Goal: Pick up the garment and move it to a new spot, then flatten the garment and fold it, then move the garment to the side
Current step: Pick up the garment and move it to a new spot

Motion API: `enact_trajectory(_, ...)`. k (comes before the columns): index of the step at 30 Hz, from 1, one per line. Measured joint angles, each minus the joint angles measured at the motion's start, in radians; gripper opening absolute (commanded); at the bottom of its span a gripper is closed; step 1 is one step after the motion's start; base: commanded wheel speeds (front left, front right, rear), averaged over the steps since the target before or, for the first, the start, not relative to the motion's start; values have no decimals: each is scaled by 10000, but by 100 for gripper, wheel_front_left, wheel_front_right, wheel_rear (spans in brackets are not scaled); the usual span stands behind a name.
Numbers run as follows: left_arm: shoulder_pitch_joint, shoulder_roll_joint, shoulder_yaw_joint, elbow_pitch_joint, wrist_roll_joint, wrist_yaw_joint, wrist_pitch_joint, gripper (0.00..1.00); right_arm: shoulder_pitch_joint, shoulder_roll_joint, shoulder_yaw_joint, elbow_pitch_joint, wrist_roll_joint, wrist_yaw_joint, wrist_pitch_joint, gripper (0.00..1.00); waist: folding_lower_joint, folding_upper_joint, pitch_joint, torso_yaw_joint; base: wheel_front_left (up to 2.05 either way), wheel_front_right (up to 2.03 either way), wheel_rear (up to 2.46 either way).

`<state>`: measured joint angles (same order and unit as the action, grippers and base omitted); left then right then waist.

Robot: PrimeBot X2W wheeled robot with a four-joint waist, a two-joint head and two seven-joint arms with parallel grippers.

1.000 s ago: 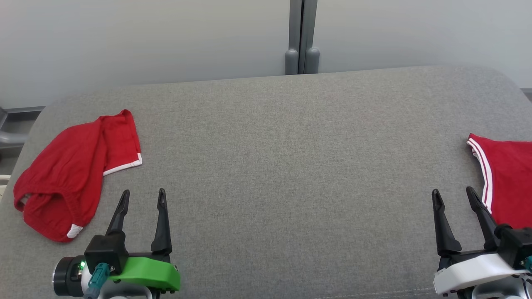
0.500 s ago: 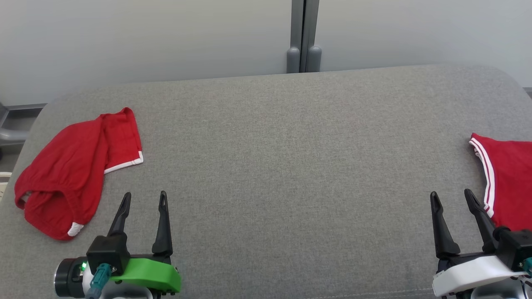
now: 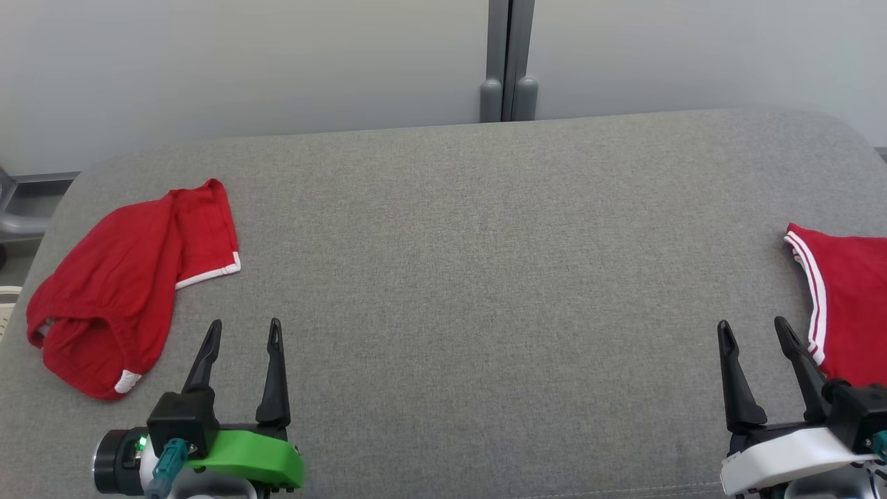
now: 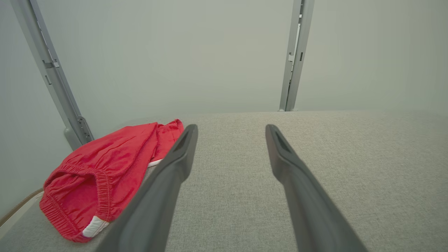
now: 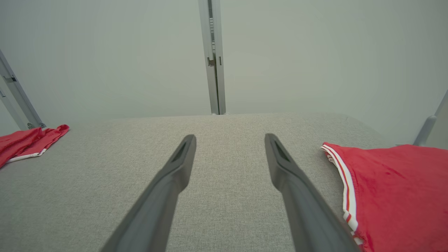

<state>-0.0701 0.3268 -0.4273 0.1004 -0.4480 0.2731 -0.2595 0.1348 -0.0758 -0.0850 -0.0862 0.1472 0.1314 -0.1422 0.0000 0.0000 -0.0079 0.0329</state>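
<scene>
A crumpled red garment (image 3: 118, 277) with white trim lies at the left of the grey padded table (image 3: 485, 242); its elastic waistband faces me in the left wrist view (image 4: 105, 171). A second red garment (image 3: 849, 305) with white side stripes lies flat at the right edge, partly cut off by that edge. My left gripper (image 3: 246, 324) stands open and empty just right of the crumpled garment, not touching it. My right gripper (image 3: 752, 323) is open and empty too, its outer finger close beside the striped garment (image 5: 395, 189). The crumpled garment (image 5: 24, 141) also appears far left in the right wrist view.
A pale wall runs behind the table, with a grey upright post (image 3: 509, 62) at the back middle. The table's rounded far corners and left edge are near the garments. A wide bare stretch of grey cloth lies between the two grippers.
The whole head view has shifted slightly, so the camera moved. Both grippers stay open and the garments lie as before.
</scene>
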Motion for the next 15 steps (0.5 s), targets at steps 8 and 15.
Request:
enact_trajectory(8, -82, 13, -90, 35, -10, -8, 31, 100, 40, 27, -75, 69, 2, 0, -4, 100, 0, 0, -70, 108, 0, 0, 0)
enact_trajectory(15, -162, 0, 15, -56, -65, 38, 31, 100, 95, 61, 71, -10, 6, 0, -15, 100, 0, 0, -150, 700, 0, 0, 0)
